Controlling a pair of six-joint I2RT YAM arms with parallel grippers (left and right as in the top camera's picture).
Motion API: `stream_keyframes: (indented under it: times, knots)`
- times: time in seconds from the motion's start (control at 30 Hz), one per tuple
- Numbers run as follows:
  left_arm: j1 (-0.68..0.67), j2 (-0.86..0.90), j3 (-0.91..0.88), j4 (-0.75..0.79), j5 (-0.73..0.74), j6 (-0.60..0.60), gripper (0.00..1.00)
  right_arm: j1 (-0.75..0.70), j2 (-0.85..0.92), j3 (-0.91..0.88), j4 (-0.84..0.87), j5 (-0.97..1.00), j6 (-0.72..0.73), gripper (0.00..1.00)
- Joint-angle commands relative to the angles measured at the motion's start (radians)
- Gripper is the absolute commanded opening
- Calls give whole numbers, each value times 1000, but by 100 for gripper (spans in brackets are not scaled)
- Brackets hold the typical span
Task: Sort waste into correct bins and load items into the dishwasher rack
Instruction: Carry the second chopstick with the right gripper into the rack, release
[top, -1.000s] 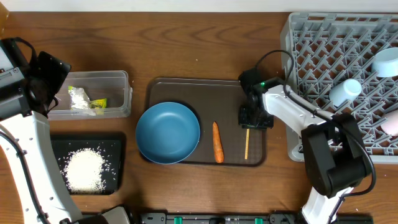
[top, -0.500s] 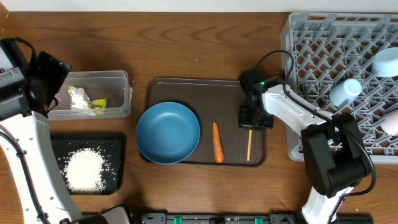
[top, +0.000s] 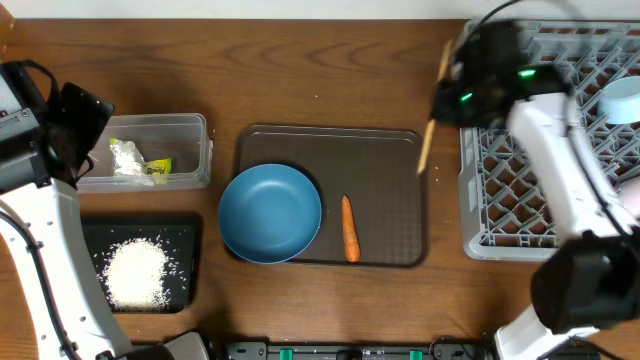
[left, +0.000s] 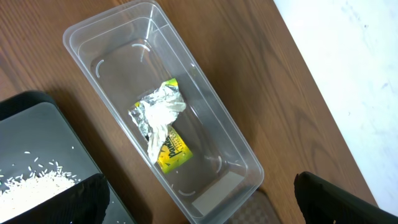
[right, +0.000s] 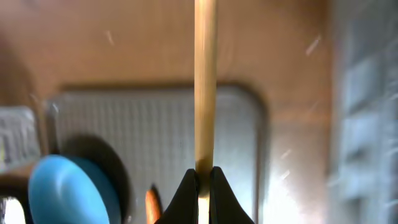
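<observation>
Wooden tabletop (top: 330, 70), brown serving tray (top: 390, 180) below right claw (right: 200, 177) clamped on chopsticks (right: 205, 81); clear tub (left: 205, 112) below left claw (left: 199, 205), spread wide.

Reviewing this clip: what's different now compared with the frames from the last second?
The right gripper closed on the chopsticks, which lay on the right side of the brown tray, and lifted them toward the dishwasher rack. They now hang tilted over the tray's right edge. The dark-blue bowl, carrot, rice and wrapper have not moved.
</observation>
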Motion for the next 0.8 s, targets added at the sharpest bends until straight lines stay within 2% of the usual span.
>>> stream_keyframes:
  times: [0.0,0.1,0.27,0.7,0.77]
  knots:
    - [2,0,-3,0,-12,-8,98,-97,-20,61,7,-18,-159,1]
    - [2,0,-3,0,-11,-8,98,-166,-19,63,52,-18,-263,1]
    - [2,0,-3,0,-11,-8,98,-228,-5,63,100,22,-330,1]
    - [2,0,-3,0,-11,-8,98,-241,106,63,179,69,-343,1]
    - [2,0,-3,0,-11,-8,98,-241,130,63,188,68,-343,5]
